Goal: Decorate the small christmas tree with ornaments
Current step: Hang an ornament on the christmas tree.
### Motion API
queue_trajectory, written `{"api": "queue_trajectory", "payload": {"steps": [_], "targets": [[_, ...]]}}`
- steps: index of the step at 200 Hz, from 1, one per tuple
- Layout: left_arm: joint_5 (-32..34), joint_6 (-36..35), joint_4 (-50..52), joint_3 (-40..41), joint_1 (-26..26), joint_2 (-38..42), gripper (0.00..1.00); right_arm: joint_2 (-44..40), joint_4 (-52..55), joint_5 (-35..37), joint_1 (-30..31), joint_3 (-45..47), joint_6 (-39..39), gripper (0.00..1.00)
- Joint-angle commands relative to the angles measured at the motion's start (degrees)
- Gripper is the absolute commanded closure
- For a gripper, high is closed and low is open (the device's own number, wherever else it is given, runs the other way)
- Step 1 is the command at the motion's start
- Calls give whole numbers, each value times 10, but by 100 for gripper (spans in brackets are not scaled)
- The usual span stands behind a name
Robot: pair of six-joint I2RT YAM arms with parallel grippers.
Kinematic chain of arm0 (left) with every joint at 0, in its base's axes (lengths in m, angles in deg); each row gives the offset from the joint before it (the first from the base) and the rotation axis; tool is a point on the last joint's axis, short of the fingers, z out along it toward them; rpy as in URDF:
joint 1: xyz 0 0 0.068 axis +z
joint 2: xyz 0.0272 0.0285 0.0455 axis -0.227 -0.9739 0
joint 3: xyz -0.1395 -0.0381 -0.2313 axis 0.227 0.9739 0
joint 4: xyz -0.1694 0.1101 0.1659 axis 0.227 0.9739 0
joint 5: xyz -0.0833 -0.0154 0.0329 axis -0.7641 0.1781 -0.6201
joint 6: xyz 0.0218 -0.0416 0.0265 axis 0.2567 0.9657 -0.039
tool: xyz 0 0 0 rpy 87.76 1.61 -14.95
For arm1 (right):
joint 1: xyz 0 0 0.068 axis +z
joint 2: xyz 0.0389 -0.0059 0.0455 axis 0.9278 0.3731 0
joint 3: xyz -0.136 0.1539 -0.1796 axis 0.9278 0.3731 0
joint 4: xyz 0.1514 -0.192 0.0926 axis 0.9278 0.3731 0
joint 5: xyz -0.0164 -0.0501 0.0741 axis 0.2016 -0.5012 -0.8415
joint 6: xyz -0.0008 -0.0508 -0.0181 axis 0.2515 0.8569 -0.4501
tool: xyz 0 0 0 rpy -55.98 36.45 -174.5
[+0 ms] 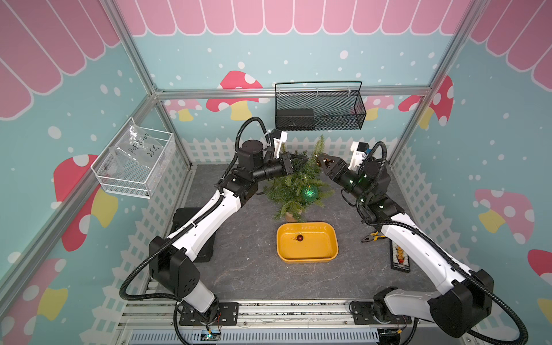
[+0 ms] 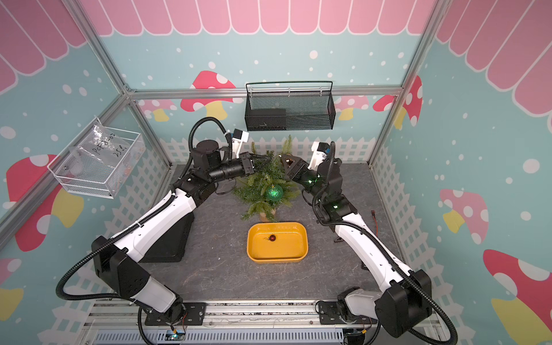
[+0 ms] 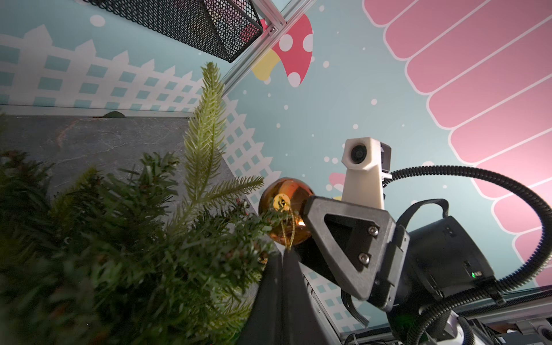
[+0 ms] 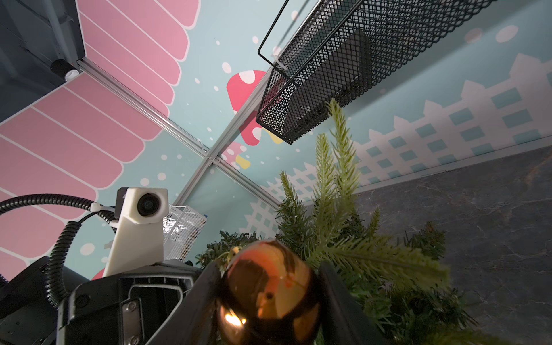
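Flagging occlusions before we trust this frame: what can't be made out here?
Whether the shut left hand pinches the gold loop of the copper ornament: needles cover its tips in the left wrist view, and they are too small in top views.
Hanger of the green ornament: buried in the tree, both top views.
Tree base: mostly under lower branches.
Tiny ornament in the tray: too small for detail.

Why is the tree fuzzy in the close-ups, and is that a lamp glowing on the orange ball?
Left wrist view: the nearest branches of the small christmas tree are blurred, likely too close to the lens; farther tips are sharp. Right wrist view: the bright spot on the copper-orange ornament looks like reflected light.
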Motion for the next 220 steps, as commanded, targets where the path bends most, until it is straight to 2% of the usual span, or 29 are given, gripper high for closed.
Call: {"api": "queue_trajectory", "payload": {"steps": [1,77,85,98,127,220], "targets": [[2,5,6,-2,-2,-7,100,-11,-23,-3,-3,7,-12,59],[11,-1,17,8,-2,2,99,-36,-23,3,-3,39,-17,59],[11,-1,17,9,-2,4,96,-36,-24,2,-3,41,-17,59],[13,-1,16,10,-2,6,86,-38,-23,2,-3,43,-17,59],[16,2,12,12,-2,11,75,-43,-24,0,-3,48,-17,59],[22,4,6,26,-1,29,69,-34,-24,-1,-3,37,-23,59]]}}
